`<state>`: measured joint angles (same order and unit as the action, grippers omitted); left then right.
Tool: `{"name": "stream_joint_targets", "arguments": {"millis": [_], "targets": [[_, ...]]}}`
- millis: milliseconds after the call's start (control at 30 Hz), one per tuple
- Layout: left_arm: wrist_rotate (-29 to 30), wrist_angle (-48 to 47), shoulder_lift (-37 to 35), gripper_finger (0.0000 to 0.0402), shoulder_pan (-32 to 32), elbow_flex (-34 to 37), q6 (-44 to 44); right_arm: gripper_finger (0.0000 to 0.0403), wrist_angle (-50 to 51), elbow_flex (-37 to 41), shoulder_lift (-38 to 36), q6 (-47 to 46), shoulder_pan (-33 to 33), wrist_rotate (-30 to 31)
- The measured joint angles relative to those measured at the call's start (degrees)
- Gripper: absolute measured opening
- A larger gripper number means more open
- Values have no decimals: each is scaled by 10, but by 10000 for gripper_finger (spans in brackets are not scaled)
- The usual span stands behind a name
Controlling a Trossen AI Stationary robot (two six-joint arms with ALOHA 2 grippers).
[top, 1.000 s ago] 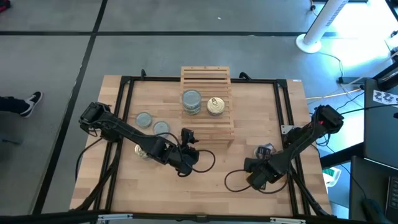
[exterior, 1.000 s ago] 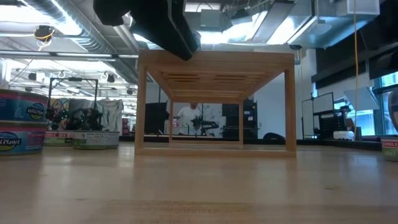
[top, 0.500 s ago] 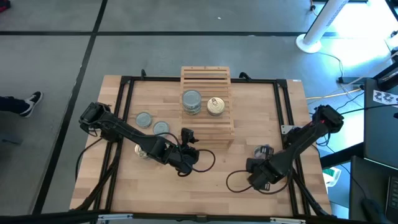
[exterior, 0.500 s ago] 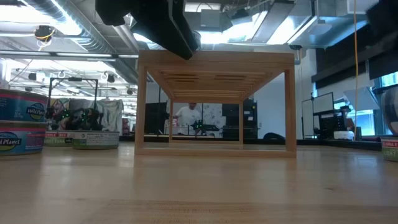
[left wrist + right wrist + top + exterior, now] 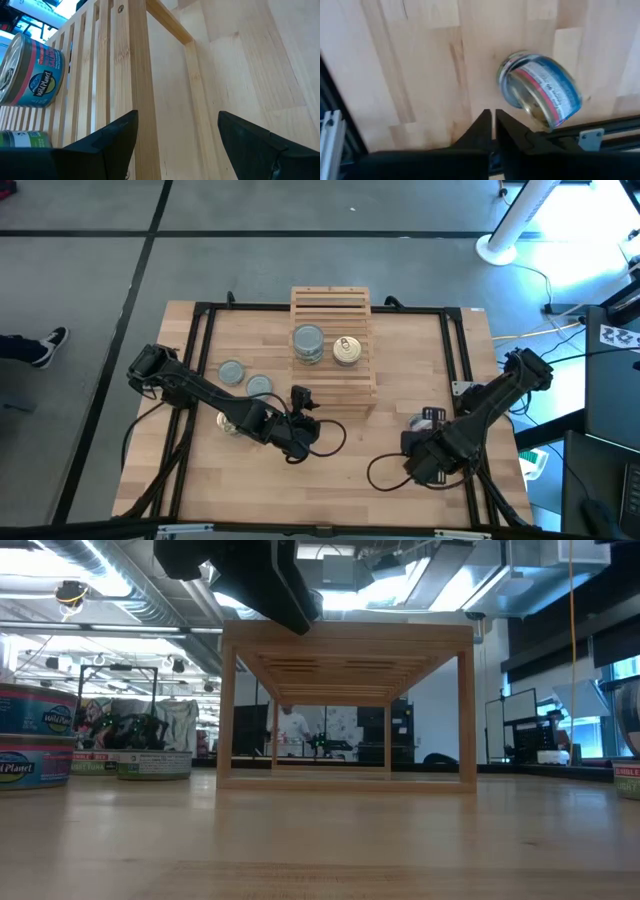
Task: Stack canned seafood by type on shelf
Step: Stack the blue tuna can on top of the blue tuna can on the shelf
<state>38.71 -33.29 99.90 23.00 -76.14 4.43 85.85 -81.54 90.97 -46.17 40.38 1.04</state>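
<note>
The slatted shelf [image 5: 333, 345] stands at the table's far middle. On it are a grey-blue-topped tin stack [image 5: 308, 342] and a golden-topped tin [image 5: 347, 350]. Two grey-blue tins [image 5: 232, 372] [image 5: 259, 386] rest flat on the table to its left, and another tin [image 5: 228, 423] shows under the left arm. My left gripper [image 5: 175, 135] is open and hovers at the shelf's near edge [image 5: 137, 75]. My right gripper [image 5: 492, 117] is shut, just short of a labelled tin [image 5: 540, 95] that lies tilted by the right rail [image 5: 428, 420].
A black metal frame [image 5: 452, 350] runs around the tabletop, with the right rail close behind the tilted tin. Cables loop on the table near both arms [image 5: 385, 472]. Bare wood lies between the arms at the near middle [image 5: 350, 490]. A person stands far back in the room [image 5: 295, 730].
The right arm has lifted, with only a slight shift to the right. The tin beside it has shifted slightly and turned. The left arm has kept still.
</note>
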Motion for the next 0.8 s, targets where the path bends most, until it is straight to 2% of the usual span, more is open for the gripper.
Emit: {"name": "stream_joint_targets", "arguments": {"millis": [100,333,500,633,800], "targets": [[0,0,0,272,0,0,0,71,12,0,0,-3,-15,-15],[0,0,0,272,0,0,0,212,42,0,0,27,-59,-2],[0,0,0,272,0,0,0,291,42,0,0,52,-85,0],[0,0,0,272,0,0,0,327,42,0,0,124,-97,1],[0,-1,-1,272,0,0,-2,341,42,0,0,228,-97,25]]}}
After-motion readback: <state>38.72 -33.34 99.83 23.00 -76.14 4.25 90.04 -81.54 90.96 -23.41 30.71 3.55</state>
